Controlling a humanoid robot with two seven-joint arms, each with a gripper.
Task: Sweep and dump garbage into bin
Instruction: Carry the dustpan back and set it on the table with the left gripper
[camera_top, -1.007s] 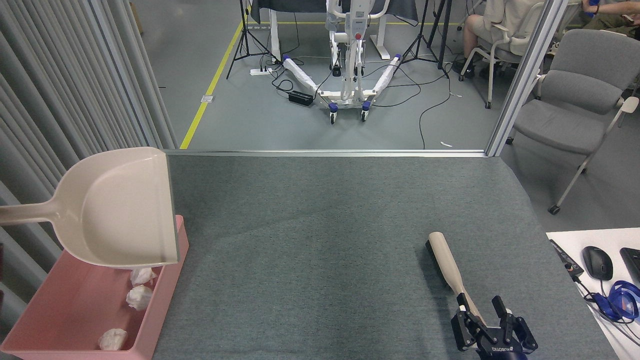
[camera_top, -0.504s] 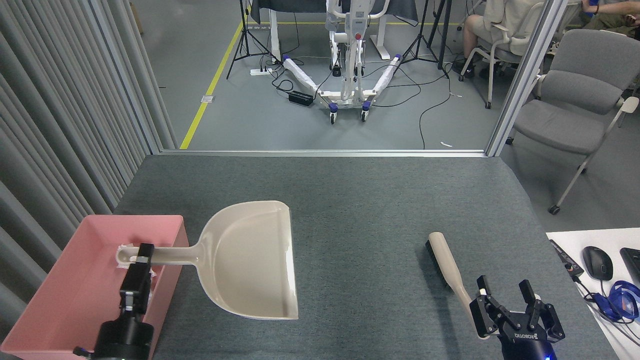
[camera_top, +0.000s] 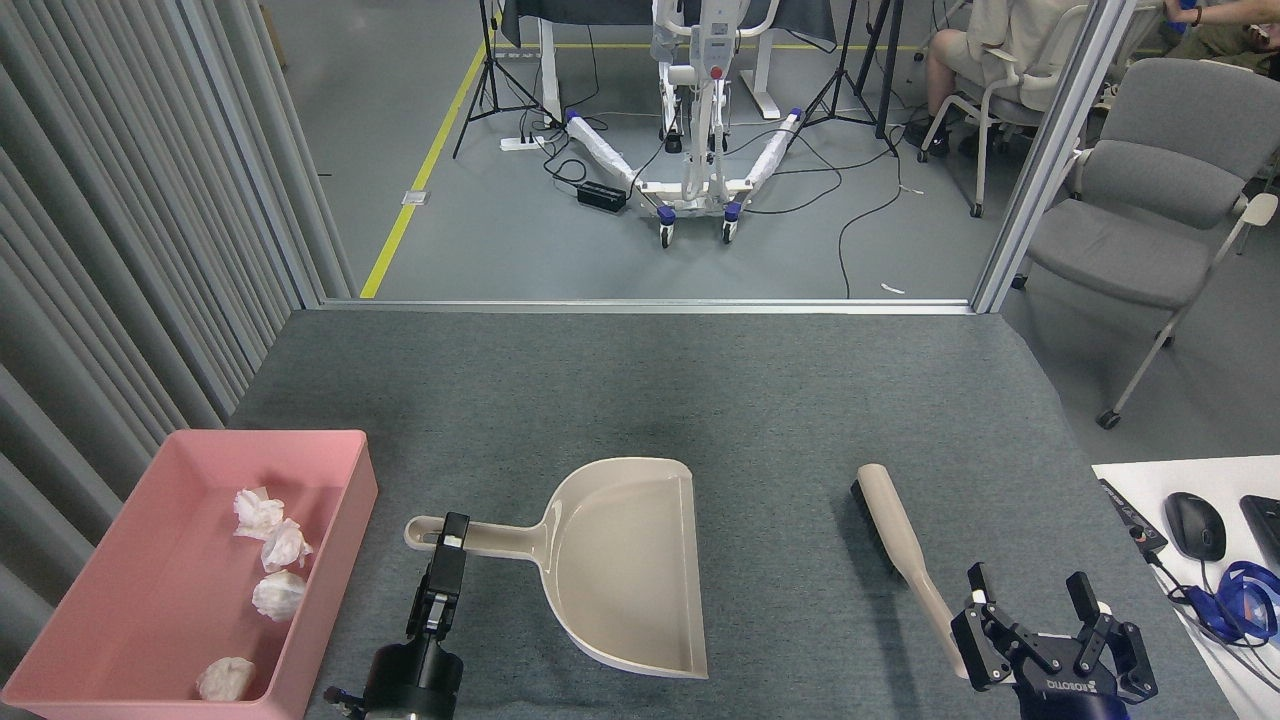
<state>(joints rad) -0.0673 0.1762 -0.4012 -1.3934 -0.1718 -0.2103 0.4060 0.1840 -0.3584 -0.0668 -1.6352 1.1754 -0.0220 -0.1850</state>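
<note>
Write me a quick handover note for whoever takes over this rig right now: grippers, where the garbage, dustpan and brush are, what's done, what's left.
Left gripper: shut on the beige dustpan handle; the pan is held above the grey mat, right of the bin.
Right gripper: open, empty, just beside the near end of the brush, which lies on the mat.
Garbage: four tissue wads lie in the pink bin at the table's left edge.
Done: no wads visible on the mat; dustpan looks empty.
Left: release the dustpan, pull both arms back.
</note>
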